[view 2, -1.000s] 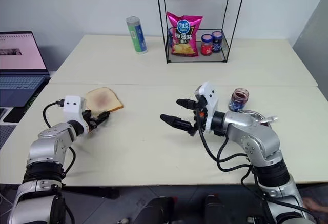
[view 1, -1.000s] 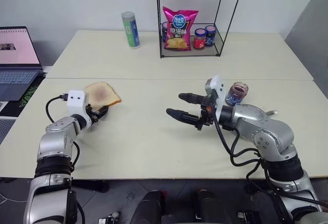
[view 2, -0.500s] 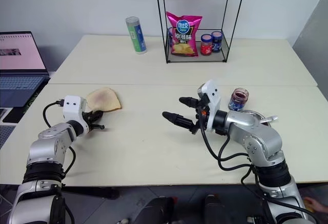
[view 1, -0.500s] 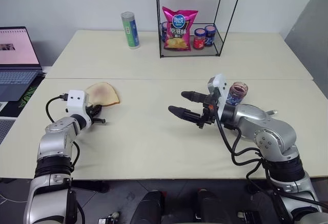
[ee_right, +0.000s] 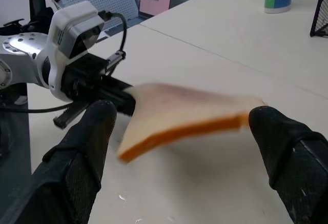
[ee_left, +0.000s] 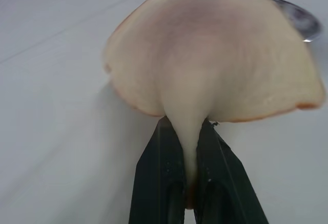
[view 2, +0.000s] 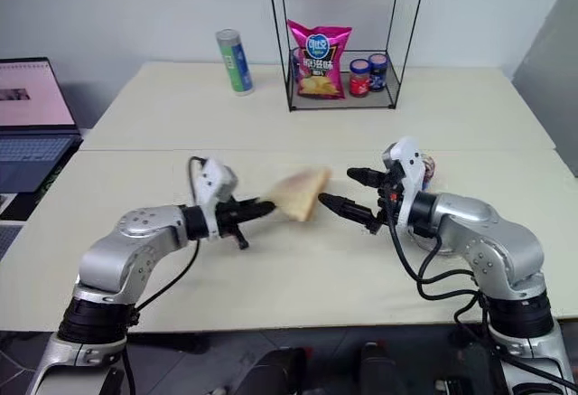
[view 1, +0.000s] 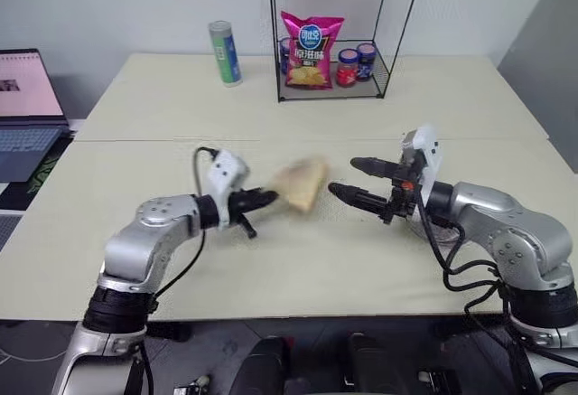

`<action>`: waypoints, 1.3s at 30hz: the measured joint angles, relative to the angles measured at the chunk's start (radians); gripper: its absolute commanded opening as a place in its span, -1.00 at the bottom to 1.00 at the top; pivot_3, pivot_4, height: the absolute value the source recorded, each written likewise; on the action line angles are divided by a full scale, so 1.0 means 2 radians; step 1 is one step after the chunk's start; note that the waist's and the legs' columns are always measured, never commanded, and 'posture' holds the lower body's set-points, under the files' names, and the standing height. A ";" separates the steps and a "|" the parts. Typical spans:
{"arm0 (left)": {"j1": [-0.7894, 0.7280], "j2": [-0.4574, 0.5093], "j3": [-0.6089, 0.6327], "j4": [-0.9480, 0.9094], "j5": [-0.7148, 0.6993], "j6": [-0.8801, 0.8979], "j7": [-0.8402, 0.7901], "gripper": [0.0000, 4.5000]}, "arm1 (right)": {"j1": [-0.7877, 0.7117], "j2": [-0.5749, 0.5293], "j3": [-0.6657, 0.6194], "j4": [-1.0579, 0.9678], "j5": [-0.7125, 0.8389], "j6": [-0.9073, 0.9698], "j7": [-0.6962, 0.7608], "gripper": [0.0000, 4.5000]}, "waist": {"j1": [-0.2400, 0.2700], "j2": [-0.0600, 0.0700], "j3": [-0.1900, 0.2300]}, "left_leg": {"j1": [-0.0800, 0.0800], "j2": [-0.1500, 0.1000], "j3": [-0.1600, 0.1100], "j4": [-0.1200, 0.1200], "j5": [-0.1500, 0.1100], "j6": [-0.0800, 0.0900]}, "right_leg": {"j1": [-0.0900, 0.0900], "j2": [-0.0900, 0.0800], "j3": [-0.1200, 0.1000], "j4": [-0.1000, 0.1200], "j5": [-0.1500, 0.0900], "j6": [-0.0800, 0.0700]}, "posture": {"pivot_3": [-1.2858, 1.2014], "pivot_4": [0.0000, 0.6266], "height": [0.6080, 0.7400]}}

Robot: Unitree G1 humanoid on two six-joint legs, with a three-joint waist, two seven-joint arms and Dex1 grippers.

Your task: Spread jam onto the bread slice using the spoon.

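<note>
I am pinching the bread slice [view 1: 302, 183] by one edge in the clenched fingers of my left gripper [view 1: 264, 200], holding it in the air above the middle of the tabletop [view 1: 271, 250]. Just beside it, my right gripper [view 1: 359, 183] is hanging with its fingers spread wide and holding nothing. I judge I am staging the bread; next it needs laying flat before any spoon work.

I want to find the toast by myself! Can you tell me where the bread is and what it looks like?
Look at the near half of the big pale table, in the middle between the robot's two arms. The bread slice hangs above the tabletop there, pinched by the left gripper. It is the one tan, brown-crusted thing up in the air.
</note>
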 measured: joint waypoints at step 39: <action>-0.017 -0.060 -0.065 0.136 0.197 -0.136 0.080 -0.60 | 0.044 -0.005 -0.003 -0.035 0.029 0.014 -0.039 1.00 | 0.007 0.000 0.000 | 0.000 -0.001 0.000 0.002 0.000 0.000 | 0.001 0.000 0.000 -0.001 0.001 0.001 | 0.03 -0.52 1.00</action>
